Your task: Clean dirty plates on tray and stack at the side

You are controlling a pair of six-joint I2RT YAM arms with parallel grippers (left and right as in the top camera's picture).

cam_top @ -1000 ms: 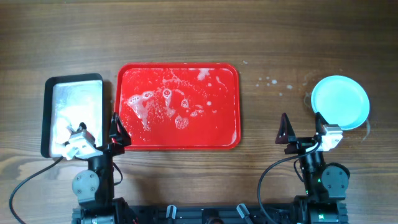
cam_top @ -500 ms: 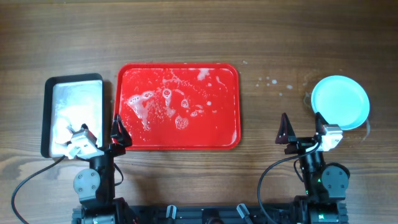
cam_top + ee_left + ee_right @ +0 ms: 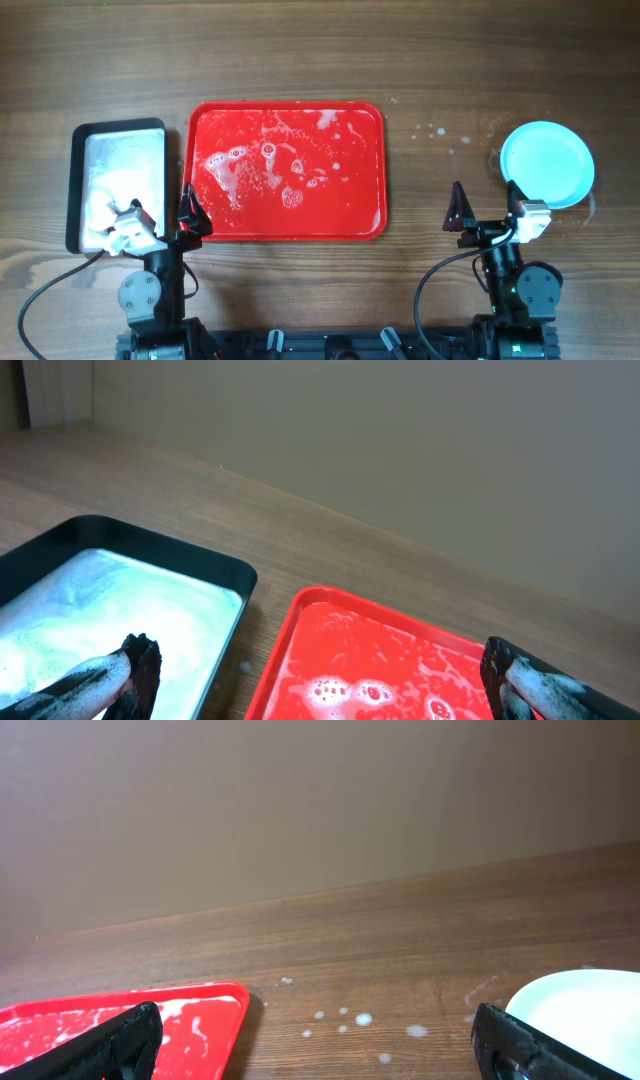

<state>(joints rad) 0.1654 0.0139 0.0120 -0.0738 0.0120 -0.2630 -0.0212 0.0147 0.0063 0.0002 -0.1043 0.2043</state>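
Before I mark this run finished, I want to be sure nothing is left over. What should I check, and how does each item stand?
1. Red tray free of plates: ok, only white foam streaks lie on it.
2. Plates set aside: ok, they sit on the table to the right of the tray, apart from it.
3. Full stack: cannot tell, from above it reads as one disc.
4. Top plate clean: ok, no dark smears show.
5. Left gripper free: ok, jaws wide apart, nothing between them.
6. Right gripper free: ok, jaws wide apart and empty, beside the plates without touching them.
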